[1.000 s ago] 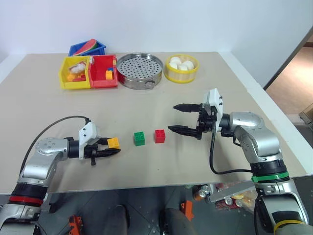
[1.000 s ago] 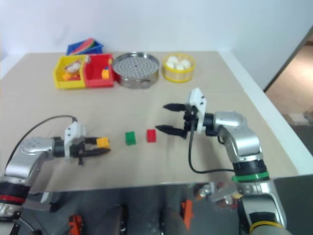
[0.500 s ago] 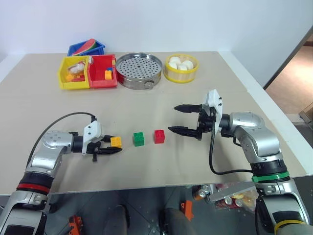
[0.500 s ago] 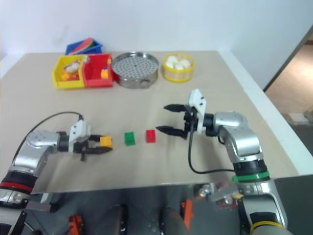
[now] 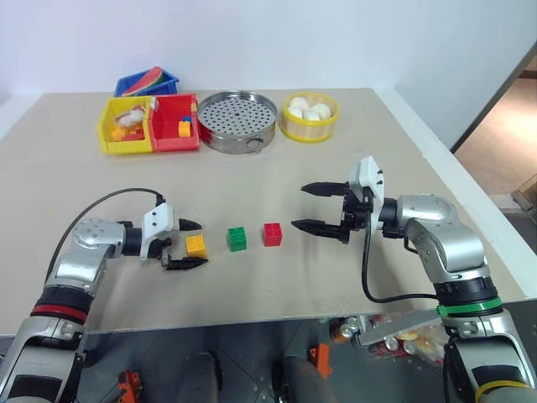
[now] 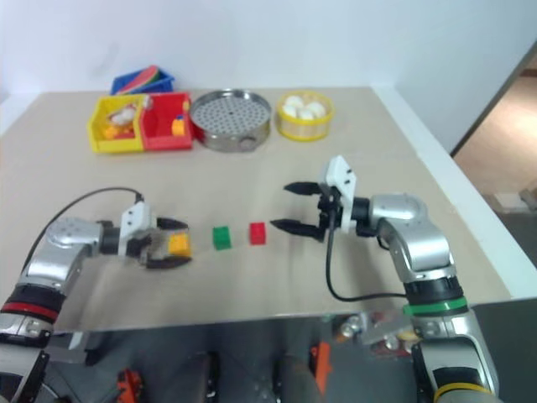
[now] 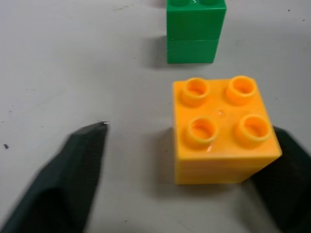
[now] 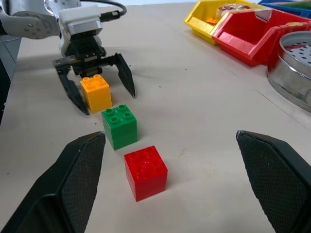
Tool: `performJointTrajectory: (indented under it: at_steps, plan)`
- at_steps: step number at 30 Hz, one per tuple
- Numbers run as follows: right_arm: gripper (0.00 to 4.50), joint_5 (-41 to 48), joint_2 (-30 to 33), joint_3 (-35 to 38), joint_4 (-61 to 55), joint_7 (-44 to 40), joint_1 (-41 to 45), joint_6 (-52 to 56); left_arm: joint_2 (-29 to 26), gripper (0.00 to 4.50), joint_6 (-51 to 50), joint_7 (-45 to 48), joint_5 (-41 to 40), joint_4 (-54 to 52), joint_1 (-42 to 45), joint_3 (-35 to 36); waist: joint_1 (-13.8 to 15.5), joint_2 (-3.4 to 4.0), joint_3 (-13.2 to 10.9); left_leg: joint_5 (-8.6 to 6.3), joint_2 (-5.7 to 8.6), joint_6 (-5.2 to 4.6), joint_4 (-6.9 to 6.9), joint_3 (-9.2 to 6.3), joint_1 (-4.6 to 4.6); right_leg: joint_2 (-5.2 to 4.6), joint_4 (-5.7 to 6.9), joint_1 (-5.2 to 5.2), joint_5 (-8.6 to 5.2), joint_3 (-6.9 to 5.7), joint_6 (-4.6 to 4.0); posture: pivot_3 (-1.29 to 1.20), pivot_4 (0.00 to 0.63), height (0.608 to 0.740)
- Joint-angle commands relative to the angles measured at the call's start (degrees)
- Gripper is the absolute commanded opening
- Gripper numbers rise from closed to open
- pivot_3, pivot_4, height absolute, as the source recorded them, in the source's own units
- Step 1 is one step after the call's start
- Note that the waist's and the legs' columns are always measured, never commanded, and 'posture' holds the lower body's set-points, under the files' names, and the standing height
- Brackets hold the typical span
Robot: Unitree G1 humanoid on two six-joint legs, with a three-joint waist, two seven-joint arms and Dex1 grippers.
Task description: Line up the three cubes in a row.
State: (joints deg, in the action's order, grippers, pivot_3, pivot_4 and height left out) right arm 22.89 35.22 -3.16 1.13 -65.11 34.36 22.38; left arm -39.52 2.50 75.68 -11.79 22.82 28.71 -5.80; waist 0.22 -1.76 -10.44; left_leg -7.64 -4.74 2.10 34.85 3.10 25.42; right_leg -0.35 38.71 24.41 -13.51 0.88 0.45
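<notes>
The beige table (image 5: 252, 285) is being seen whole from the head views, with the containers ranged along its far edge: a perforated steel steamer tray (image 5: 242, 120), a yellow bin (image 5: 126, 126) and a red bin (image 5: 174, 122) side by side, a blue bin (image 5: 149, 82) behind them, and a yellow round basket (image 5: 310, 116) of white balls. The right wrist view is taking in the yellow bin, the red bin and the rim of the steamer tray.

The right gripper (image 5: 321, 206) is being held above the table, just to the right of the cubes, pointing toward the robot's left, with its fingers spread wide and nothing between them. The left gripper (image 5: 186, 244) is being held low at the table surface, pointing toward the robot's right, its fingers apart on either side of the yellow-orange cube (image 5: 196, 245).

The three cubes are sitting in a row near the table's middle: the yellow-orange cube on the left, the green cube (image 5: 238, 238) in the middle, the red cube (image 5: 273, 234) on the right, with small gaps between them. In the left wrist view, studs are being shown on the yellow-orange cube, one finger is standing clear of it, and the other finger is lying right against its side; whether that one is touching cannot be told.
</notes>
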Motion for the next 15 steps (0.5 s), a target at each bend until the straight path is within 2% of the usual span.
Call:
performJointTrajectory:
  at_steps: [1, 4, 8, 11, 15]
  plan:
    - [4.5, 1.53, 1.18, 1.79, -2.91, -0.52, 0.48, 0.41, -2.52, 4.47, -3.12, 1.67, -2.33, -6.91, -1.6, 1.56, -0.03, 0.0, 0.0, -0.06, 0.0, -0.02, -0.01, 0.0, 0.0, 0.01, 0.01, 0.01, -0.04, 0.0, 0.03, 0.0, 0.15, 0.74]
    - [4.5, 3.43, 1.54, 2.52, -4.19, -0.6, 1.27, 2.22, -5.33, 4.47, -8.86, 2.03, -5.54, -14.73, -2.85, 3.6, -0.05, 0.0, -0.01, -0.16, -0.02, -0.02, -0.04, -0.04, 0.05, 0.08, 0.11, 0.09, -0.19, 0.0, 0.01, 0.0, 0.15, 0.74]
    - [4.5, 5.86, 2.14, 3.5, -5.44, -0.75, 2.94, 4.65, -9.68, 4.47, -22.72, -0.21, -13.2, -24.41, -1.88, 8.72, -0.08, -0.01, -0.02, -0.17, -0.02, -0.02, -0.06, -0.06, 0.22, 0.12, 0.31, 0.41, -0.26, 0.01, -0.04, 0.0, 0.15, 0.74]
    - [4.5, 6.07, 2.27, 3.64, -5.15, -0.78, 3.67, 4.44, -9.81, 4.47, -29.22, -4.91, -16.06, -25.32, 0.46, 12.05, -0.15, -0.01, -0.02, -0.16, -0.02, -0.03, -0.03, -0.07, 0.21, 0.13, 0.34, 0.41, -0.25, 0.02, -0.04, 0.0, 0.15, 0.74]
    - [4.5, 3.48, 0.88, 3.28, -0.66, 0.57, 4.46, 0.01, -6.95, 4.47, -26.3, -14.41, -11.44, -20.6, 1.82, 13.56, -0.13, -0.01, -0.02, -0.15, -0.01, -0.04, 0.1, -0.07, 0.19, 0.12, 0.34, 0.33, -0.18, 0.03, 0.02, 0.0, 0.15, 0.74]
